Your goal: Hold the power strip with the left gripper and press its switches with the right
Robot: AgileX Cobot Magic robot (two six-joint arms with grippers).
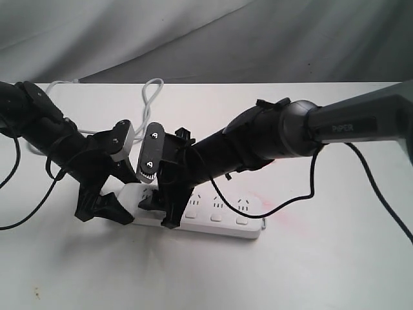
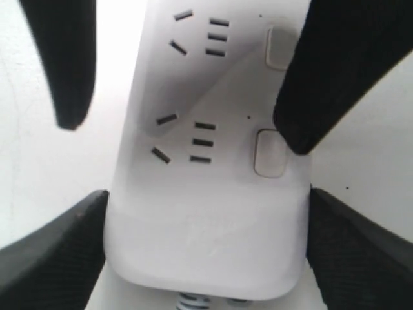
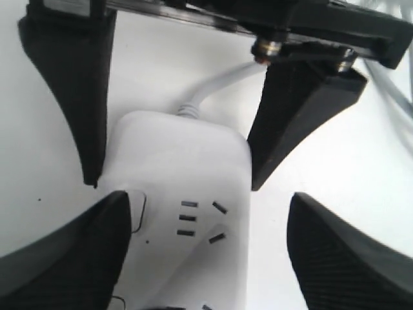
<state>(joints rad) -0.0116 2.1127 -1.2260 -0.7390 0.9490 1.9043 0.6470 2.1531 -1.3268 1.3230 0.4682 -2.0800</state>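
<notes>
HOLD — you are clamping the left gripper (image 2: 208, 203) across the cord end of the power strip (image 1: 219, 216), pinning it flat on the table (image 1: 322, 271) so presses cannot shove it | PRESS — you are hanging the right gripper (image 3: 210, 213) jaws-apart, one fingertip (image 2: 298, 119) over the end switch (image 2: 270, 154); contact unclear

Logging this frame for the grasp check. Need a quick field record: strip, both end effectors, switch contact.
power strip: lies flat on the table
left end effector: clamps the strip across its width, at the end with the cord
right end effector: open, one finger on the switch nearest that end
switch pressed in: cannot tell
</notes>
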